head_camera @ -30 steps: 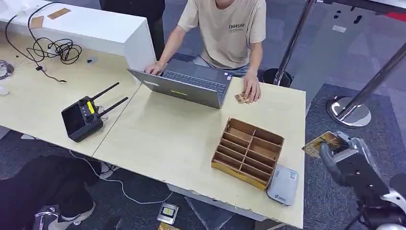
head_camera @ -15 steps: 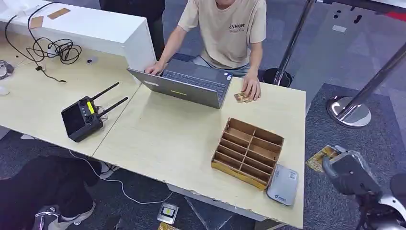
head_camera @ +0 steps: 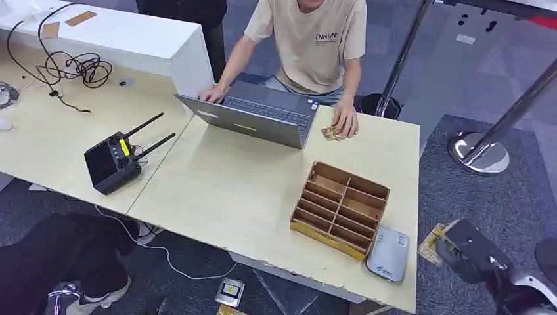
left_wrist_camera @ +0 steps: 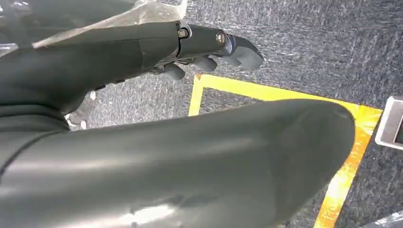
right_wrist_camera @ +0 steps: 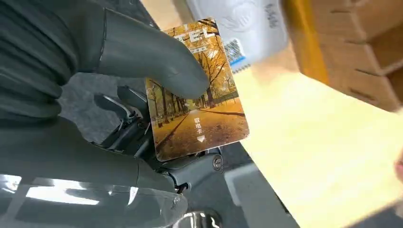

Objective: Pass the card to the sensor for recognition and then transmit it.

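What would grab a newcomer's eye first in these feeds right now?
Probably the autumn-tree card, pinched under the thumb of the right robot hand just off the table's near right corner, close to the grey card sensor. Next, the wooden slotted organizer beside that sensor, and the person at the laptop across the table.

Wooden organizer (head_camera: 341, 209) crowds the sensor (head_camera: 387, 253); table edge (head_camera: 412, 216) side open.
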`<action>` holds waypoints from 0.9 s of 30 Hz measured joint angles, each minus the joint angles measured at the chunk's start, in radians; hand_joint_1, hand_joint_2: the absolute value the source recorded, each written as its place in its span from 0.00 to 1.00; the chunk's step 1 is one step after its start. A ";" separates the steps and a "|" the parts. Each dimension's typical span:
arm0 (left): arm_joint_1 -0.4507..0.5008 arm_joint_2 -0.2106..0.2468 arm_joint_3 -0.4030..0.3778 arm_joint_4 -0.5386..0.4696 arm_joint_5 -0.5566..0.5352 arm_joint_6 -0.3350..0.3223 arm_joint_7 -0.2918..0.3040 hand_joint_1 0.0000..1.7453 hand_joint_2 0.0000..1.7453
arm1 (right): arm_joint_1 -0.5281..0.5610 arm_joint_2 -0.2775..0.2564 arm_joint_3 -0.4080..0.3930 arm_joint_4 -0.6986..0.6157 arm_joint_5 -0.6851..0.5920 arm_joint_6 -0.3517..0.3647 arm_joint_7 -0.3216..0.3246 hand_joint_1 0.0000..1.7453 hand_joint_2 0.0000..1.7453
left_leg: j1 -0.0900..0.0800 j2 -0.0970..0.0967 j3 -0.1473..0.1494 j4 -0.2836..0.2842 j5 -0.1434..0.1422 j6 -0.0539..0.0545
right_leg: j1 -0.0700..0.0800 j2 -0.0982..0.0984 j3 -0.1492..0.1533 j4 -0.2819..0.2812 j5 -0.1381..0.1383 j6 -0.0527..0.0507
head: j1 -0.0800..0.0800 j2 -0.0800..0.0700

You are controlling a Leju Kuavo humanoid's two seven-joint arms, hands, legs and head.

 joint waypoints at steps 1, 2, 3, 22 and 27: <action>0.000 0.000 0.002 0.000 0.000 0.000 0.000 0.00 0.00 | 0.000 -0.005 0.004 0.002 -0.006 0.008 0.008 1.00 1.00 | 0.000 0.000 0.000 0.000 0.000 0.000 | 0.000 0.000 0.000 0.000 0.000 0.000 | 0.000 0.000; 0.000 0.000 0.003 0.000 0.001 0.000 0.000 0.00 0.00 | -0.001 -0.011 0.009 0.004 -0.013 0.014 0.016 1.00 1.00 | 0.000 0.000 0.000 0.000 0.000 0.000 | 0.000 0.000 0.000 0.000 0.000 0.000 | 0.000 0.000; 0.000 -0.001 0.004 0.000 0.002 0.000 -0.001 0.00 0.00 | -0.001 -0.015 0.015 0.006 -0.021 0.018 0.023 1.00 1.00 | 0.000 0.000 0.000 0.000 0.000 0.000 | 0.000 0.000 0.000 0.000 0.000 0.000 | 0.000 0.000; -0.001 -0.008 0.007 0.000 0.008 0.005 -0.004 0.00 0.00 | -0.060 -0.007 0.186 -0.005 -0.071 -0.033 0.024 1.00 1.00 | 0.000 0.000 0.000 0.000 0.000 0.000 | 0.000 0.000 0.000 0.000 0.000 0.000 | 0.000 0.000; -0.002 -0.012 0.007 0.000 0.003 0.005 -0.004 0.00 0.00 | -0.080 0.008 0.243 -0.003 -0.074 -0.060 -0.005 1.00 1.00 | 0.000 0.000 0.000 0.000 0.000 0.000 | 0.000 0.000 0.000 0.000 0.000 0.000 | 0.000 0.000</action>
